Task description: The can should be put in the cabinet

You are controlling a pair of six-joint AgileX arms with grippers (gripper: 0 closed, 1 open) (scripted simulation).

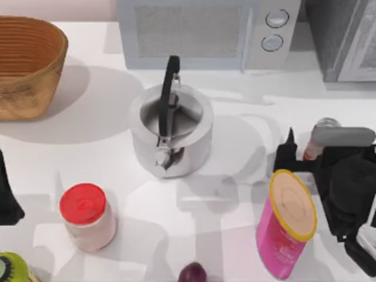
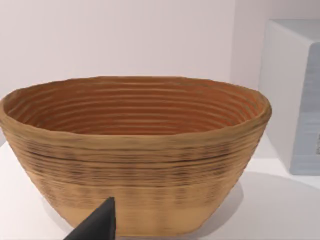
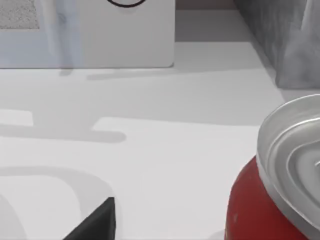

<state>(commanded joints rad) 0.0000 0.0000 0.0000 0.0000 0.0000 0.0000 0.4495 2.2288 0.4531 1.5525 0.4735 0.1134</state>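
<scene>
The can (image 1: 317,141) is red with a silver top and stands at the table's right side, partly hidden under my right arm. It also fills the near corner of the right wrist view, can (image 3: 265,200). My right gripper (image 1: 314,151) is open at the can, with one dark fingertip (image 3: 97,224) well to its side and not touching it. The cabinet (image 1: 343,41) is a dark grey box with a lighter door panel at the back right; its corner, cabinet (image 3: 285,40), is beyond the can. My left gripper (image 1: 7,202) is parked at the left edge, open.
A white microwave (image 1: 205,32) stands at the back centre and a steel kettle (image 1: 170,129) sits mid-table. A pink canister (image 1: 286,223) leans close beside my right arm. A red-lidded jar (image 1: 87,216) is front left. A woven basket (image 1: 26,64) is back left.
</scene>
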